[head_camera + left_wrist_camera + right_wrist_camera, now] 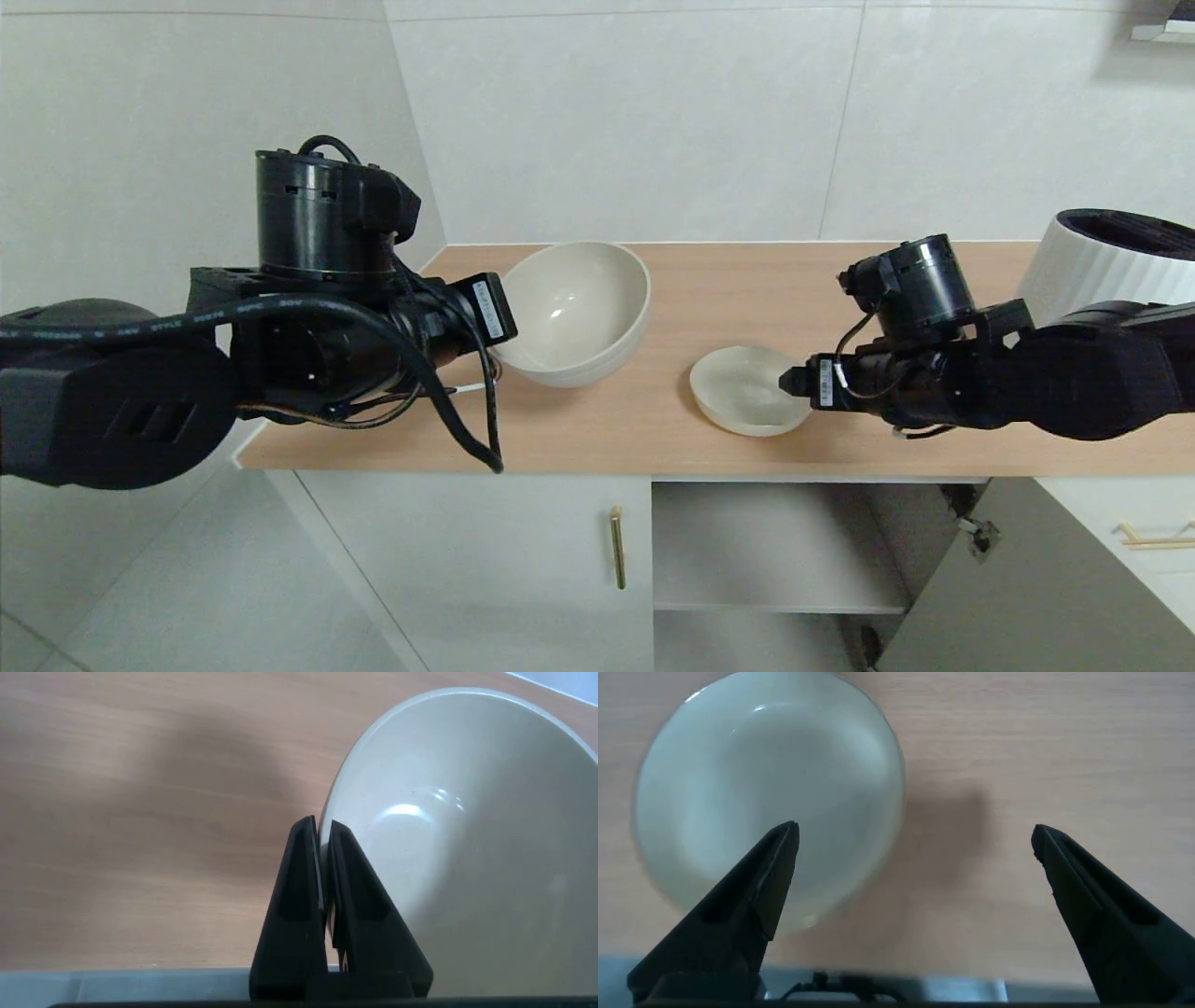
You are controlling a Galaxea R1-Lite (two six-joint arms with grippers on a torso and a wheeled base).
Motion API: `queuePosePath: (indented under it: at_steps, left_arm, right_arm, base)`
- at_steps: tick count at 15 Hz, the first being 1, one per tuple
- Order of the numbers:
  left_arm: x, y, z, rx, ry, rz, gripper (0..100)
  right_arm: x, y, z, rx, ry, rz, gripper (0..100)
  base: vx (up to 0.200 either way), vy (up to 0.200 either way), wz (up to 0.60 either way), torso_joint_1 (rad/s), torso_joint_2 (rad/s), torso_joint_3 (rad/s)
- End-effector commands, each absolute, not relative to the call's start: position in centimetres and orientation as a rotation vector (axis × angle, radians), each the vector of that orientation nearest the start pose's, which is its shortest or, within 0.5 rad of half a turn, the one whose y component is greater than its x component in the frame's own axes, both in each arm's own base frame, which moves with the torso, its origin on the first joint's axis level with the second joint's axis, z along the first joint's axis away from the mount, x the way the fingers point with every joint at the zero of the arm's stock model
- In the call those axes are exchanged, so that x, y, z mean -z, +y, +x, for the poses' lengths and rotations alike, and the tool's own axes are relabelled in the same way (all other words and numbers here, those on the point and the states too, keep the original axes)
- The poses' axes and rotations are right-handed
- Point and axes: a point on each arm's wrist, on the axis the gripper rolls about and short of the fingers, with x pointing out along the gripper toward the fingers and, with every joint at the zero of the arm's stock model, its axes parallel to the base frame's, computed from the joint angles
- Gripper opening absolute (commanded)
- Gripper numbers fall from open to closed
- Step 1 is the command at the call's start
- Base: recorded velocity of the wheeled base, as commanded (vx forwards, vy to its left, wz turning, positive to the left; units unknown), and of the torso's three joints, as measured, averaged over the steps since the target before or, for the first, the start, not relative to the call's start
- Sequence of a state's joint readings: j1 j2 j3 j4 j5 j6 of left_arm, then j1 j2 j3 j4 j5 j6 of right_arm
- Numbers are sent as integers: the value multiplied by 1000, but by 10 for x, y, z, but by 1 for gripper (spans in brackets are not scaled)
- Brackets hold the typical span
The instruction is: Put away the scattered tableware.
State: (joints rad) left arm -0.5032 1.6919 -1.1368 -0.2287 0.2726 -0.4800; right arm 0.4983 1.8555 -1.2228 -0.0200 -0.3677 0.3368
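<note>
You have the large cream-coloured round bowl [579, 313] at the back left of the light wooden worktop [747, 289], tipped steeply so that its mouth faces the left arm and partly upward; the left jaws are pressed together on its rim, one finger [301, 887] outside the wall and the other inside, with only the thin edge of the bowl between them; whether the bowl's underside touches the wood or hangs just above it, you cannot tell. Near it, toward your right and closer to the front edge, the small pale translucent dish [747, 392] sits upright and flat on the worktop, apart from the big bowl; the right jaws stand wide apart at that dish's right-hand side, holding nothing, one finger [747, 896] over the dish's edge and the other over bare wood beside it. At the far right of the worktop stands a white ribbed round vessel [1092, 261] with a dark inside, well apart from both dishes. Below the worktop, the white cabinet has a closed door with a slim brass handle [617, 546], and beside it an open compartment with one pale shelf [766, 551], its door [980, 579] swung out to the right.
</note>
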Motion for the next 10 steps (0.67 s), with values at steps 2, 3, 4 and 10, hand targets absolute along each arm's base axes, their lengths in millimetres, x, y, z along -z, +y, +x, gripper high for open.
queuePosePath:
  at_steps: [2, 3, 4, 10]
  left_arm:
    - [-237, -150, 284, 150, 350, -350, 0]
    - [-237, -150, 284, 150, 350, -350, 0]
    - [-236, -150, 285, 149, 353, -349, 0]
    - [-236, -150, 285, 149, 353, -349, 0]
  right_arm:
    - [-169, 167, 324, -23, 591, 58, 100]
    - [-167, 168, 326, -21, 586, 61, 100]
    - [-165, 169, 327, -21, 589, 59, 100]
    - [-162, 170, 329, -20, 592, 63, 0]
  base:
    - [0, 0, 0, 0, 0, 0]
    - [0, 0, 0, 0, 0, 0]
    - [0, 0, 0, 0, 0, 0]
    - [0, 0, 0, 0, 0, 0]
